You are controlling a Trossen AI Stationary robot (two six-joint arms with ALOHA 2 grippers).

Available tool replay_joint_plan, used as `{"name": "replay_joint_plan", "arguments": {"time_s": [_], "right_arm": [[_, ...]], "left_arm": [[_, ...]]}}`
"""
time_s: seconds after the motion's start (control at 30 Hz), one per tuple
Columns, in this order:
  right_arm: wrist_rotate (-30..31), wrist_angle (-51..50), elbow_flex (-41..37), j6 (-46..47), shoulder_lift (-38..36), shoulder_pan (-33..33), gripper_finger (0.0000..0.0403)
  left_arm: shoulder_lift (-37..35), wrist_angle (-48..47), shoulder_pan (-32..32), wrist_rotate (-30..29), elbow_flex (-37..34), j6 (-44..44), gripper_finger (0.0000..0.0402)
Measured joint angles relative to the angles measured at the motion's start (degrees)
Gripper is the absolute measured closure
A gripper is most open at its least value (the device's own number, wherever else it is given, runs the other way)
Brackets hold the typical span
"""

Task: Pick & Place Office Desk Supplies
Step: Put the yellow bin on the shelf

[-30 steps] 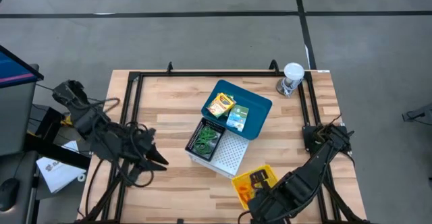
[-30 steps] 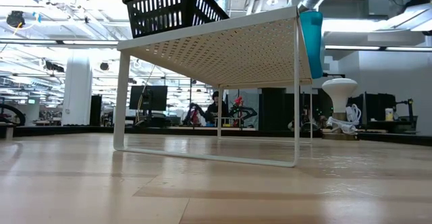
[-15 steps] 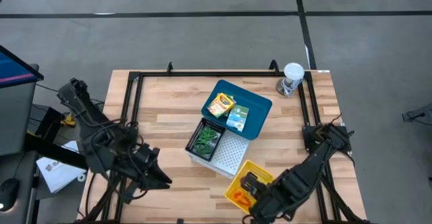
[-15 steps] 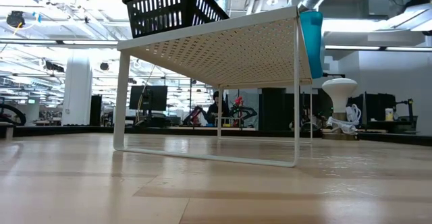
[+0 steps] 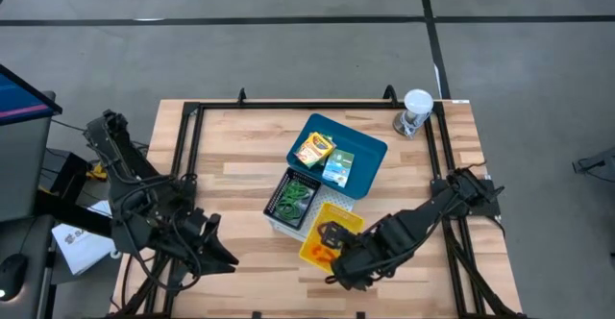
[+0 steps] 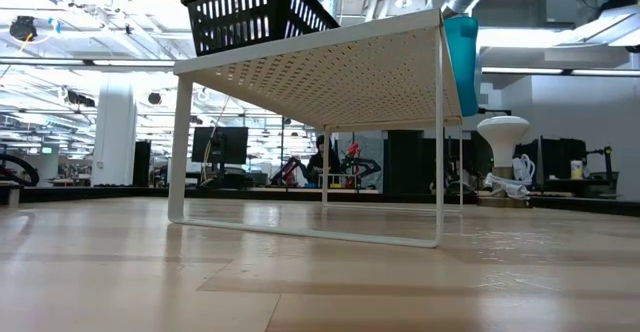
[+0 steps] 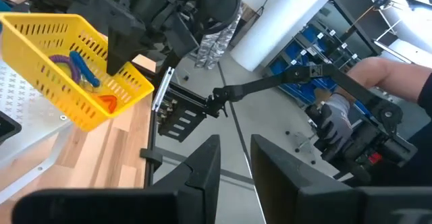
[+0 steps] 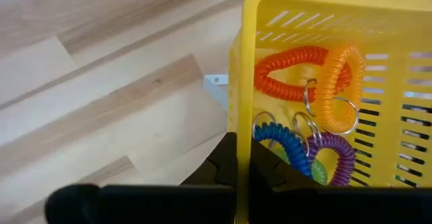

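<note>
Yellow basket w/ coil loops, right claw clenched on rim, long axis diagonal.

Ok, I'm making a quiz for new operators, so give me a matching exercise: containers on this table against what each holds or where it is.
Things:
1. yellow basket
2. black basket
3. blue tray
4. cup with a white lid

States:
A. holds green loops
B. stands alone by the table's far right corner
C. gripped at its wall by the fingers of the right gripper
D. holds a crayon box and a card box

Pairs: 1-C, 2-A, 3-D, 4-B
</note>
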Motion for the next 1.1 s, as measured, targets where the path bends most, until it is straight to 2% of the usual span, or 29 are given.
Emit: {"name": "replay_joint_plan", "arguments": {"time_s": [0.17,0.33,0.53,0.9,1.1], "right_arm": [[-0.5,0.1,0.0,-3.4,0.0,-0.6,0.0403],[-5.9,1.4,-0.1,-3.4,-0.3,-1.8,0.0403],[-7.6,2.1,-0.1,-3.2,-0.3,-3.8,0.0403],[-7.5,2.8,-0.1,-3.2,-0.4,-7.2,0.0403],[-6.9,3.0,-0.1,2.3,-0.4,-6.1,0.0403]], "left_arm": [[0.0,0.0,-0.2,0.0,0.0,0.0,0.0325],[0.0,-0.1,-0.2,0.0,0.0,1.4,0.0325],[0.0,-0.4,-0.2,0.0,0.0,1.5,0.0325],[0.0,-1.6,-0.2,0.1,0.0,1.5,0.0325],[0.0,-1.6,-0.2,0.1,0.0,1.5,0.0325]]}}
